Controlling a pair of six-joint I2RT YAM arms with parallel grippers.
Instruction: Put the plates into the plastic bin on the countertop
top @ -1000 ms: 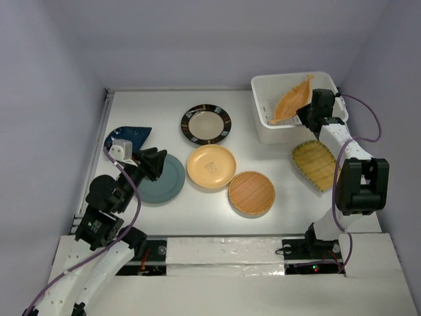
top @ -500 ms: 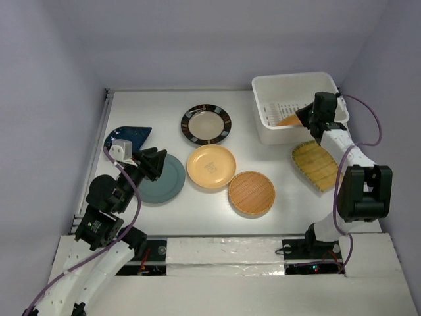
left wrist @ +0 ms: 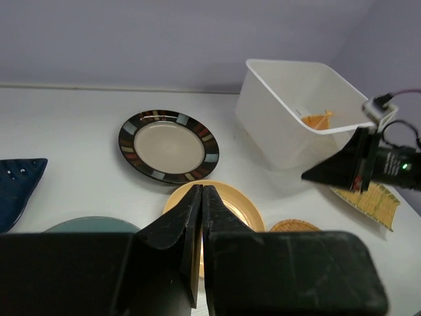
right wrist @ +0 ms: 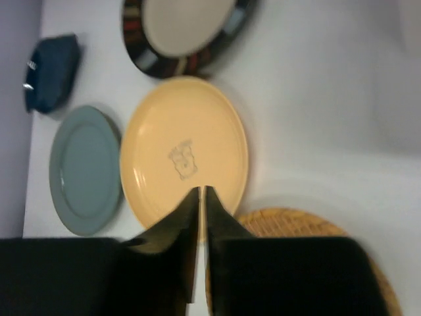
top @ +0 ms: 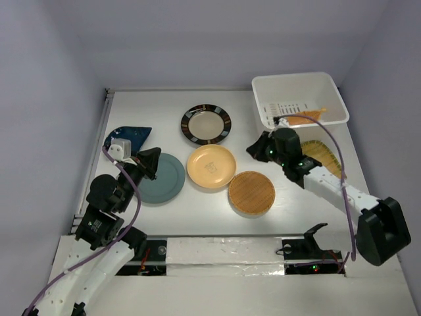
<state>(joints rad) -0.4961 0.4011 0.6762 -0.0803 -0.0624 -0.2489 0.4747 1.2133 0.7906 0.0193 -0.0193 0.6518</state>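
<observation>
- The left arm (top: 99, 220) was built of white links and black joint housings, with a purple cable (top: 136, 197) looped alongside.
- The right arm (top: 327, 186) matched it and trailed its own purple cable (top: 340, 158).
- The left end effector (left wrist: 201, 192) and right end effector (right wrist: 200, 193) had matte black, wedge-shaped fingers.
- A small green light (left wrist: 402, 166) glowed on the right wrist.

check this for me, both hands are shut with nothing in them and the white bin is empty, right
Not quite: the white bin is not empty. The left wrist view shows part of an orange-tan bamboo plate lying inside it. The rest holds: the left hand and right hand are both shut with nothing in them.
</observation>
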